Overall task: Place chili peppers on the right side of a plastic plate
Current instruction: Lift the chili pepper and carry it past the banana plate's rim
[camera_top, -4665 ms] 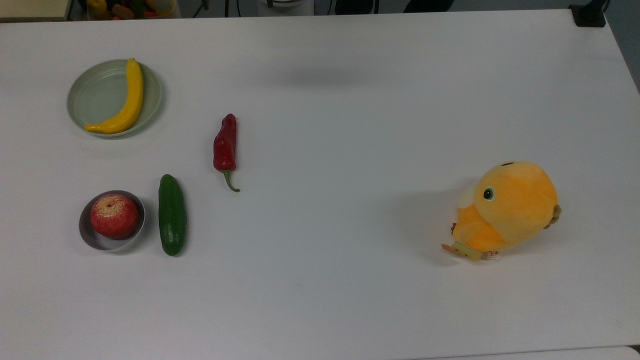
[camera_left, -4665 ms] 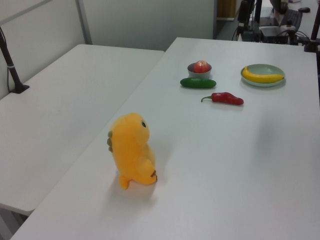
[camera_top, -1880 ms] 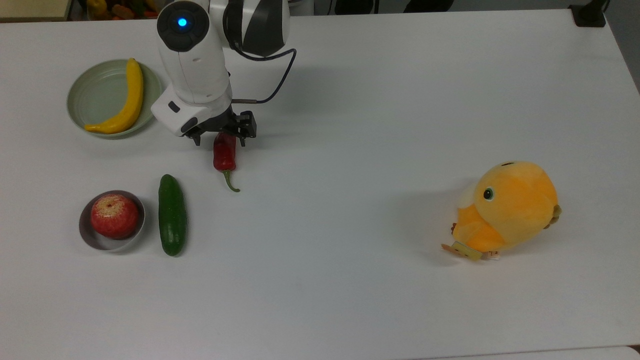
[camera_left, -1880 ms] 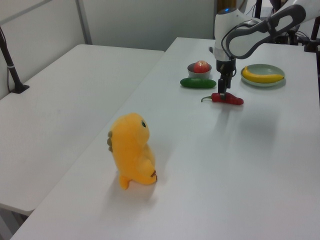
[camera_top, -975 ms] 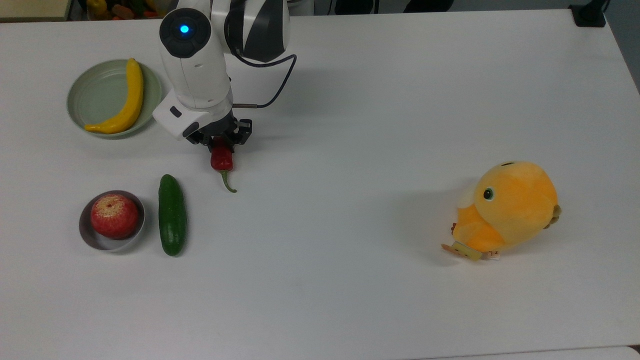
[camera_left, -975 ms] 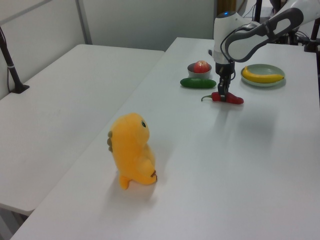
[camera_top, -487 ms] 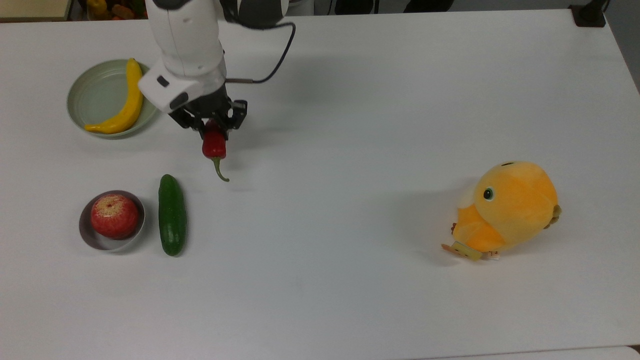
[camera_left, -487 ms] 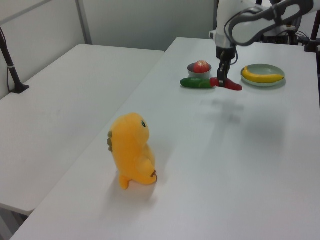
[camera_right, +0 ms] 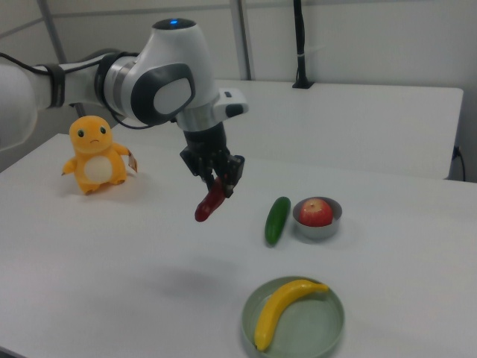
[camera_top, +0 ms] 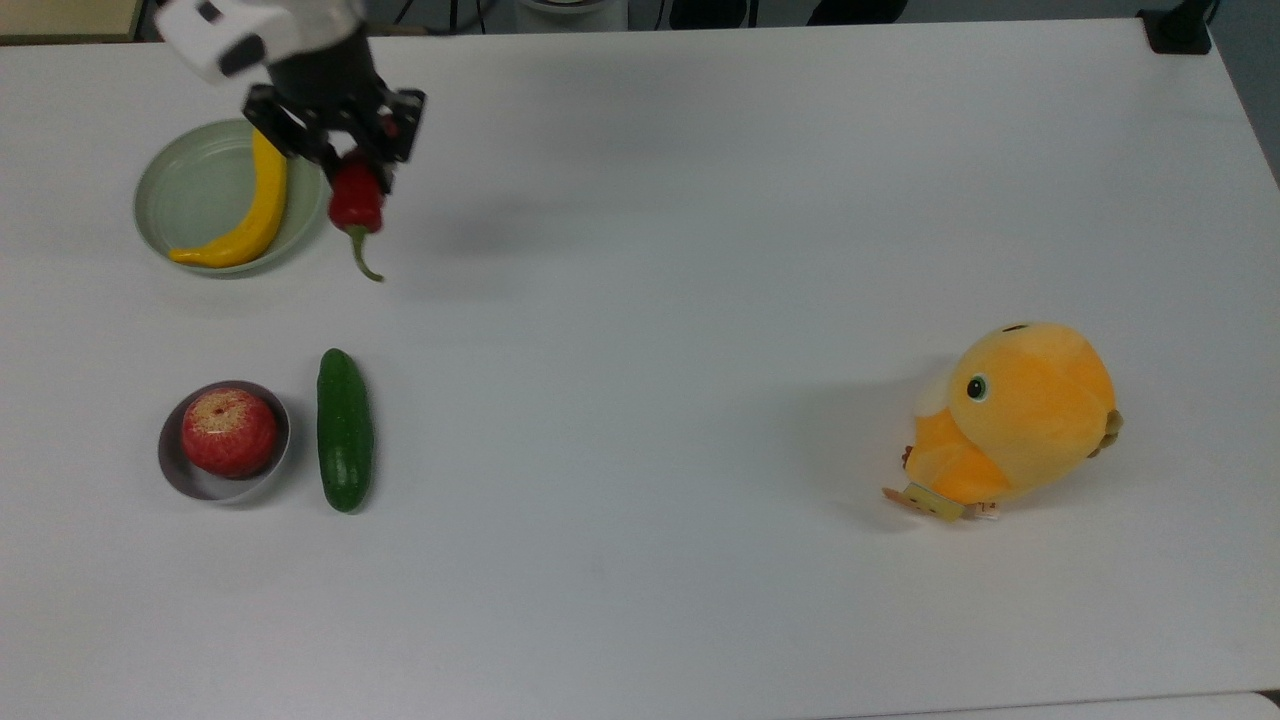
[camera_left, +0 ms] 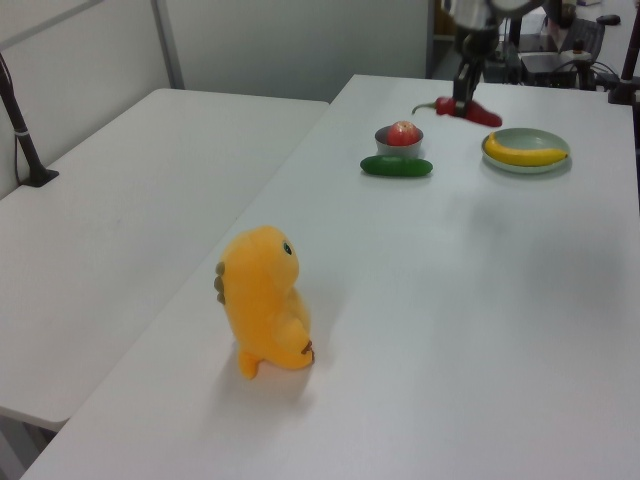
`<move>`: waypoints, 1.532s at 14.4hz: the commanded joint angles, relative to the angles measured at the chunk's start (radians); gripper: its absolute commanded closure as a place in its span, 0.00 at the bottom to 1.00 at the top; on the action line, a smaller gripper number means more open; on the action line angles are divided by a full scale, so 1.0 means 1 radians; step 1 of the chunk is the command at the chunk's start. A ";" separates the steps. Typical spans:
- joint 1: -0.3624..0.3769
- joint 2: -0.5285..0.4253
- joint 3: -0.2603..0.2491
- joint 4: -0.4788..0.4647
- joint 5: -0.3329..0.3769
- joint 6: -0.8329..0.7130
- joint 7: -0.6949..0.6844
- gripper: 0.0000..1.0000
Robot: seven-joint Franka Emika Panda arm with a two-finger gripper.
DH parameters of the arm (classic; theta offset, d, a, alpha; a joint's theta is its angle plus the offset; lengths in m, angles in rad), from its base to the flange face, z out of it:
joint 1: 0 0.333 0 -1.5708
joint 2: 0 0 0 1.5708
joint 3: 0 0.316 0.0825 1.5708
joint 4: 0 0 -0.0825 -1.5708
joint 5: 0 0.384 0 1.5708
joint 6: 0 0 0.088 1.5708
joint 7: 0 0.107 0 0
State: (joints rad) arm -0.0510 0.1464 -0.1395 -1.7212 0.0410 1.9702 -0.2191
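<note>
My gripper point(camera_top: 352, 165) is shut on the dark-red chili pepper point(camera_top: 356, 203) and holds it well above the table, green stem sticking out sideways. In the top view the chili hangs just off the right rim of the pale green plate point(camera_top: 190, 190). In the right view the gripper point(camera_right: 222, 185) and chili point(camera_right: 210, 203) hang high, behind and to the left of the plate point(camera_right: 317, 332). In the left view the chili point(camera_left: 472, 111) hangs in the gripper point(camera_left: 463, 103), left of and above the plate point(camera_left: 530, 133).
A yellow banana point(camera_top: 248, 200) lies in the plate. On the top view's lower left, a dark green cucumber point(camera_top: 344, 430) lies beside a grey bowl point(camera_top: 170, 470) holding a red apple point(camera_top: 228, 430). An orange plush toy point(camera_top: 1010, 415) stands far right.
The gripper closed on the chili, lifted it off the table, and has carried it up and toward the plate, to the top view's upper left.
</note>
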 commanded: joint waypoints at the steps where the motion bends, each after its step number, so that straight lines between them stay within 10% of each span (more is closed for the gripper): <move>1: -0.001 -0.047 -0.113 -0.009 0.069 -0.037 -0.196 0.84; 9: -0.075 0.001 -0.290 -0.012 0.095 -0.014 -0.629 0.84; 22: -0.248 0.294 -0.292 -0.018 0.148 0.351 -0.818 0.83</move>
State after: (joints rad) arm -0.2979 0.4105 -0.4304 -1.7434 0.1651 2.2835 -1.0101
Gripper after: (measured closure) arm 0.599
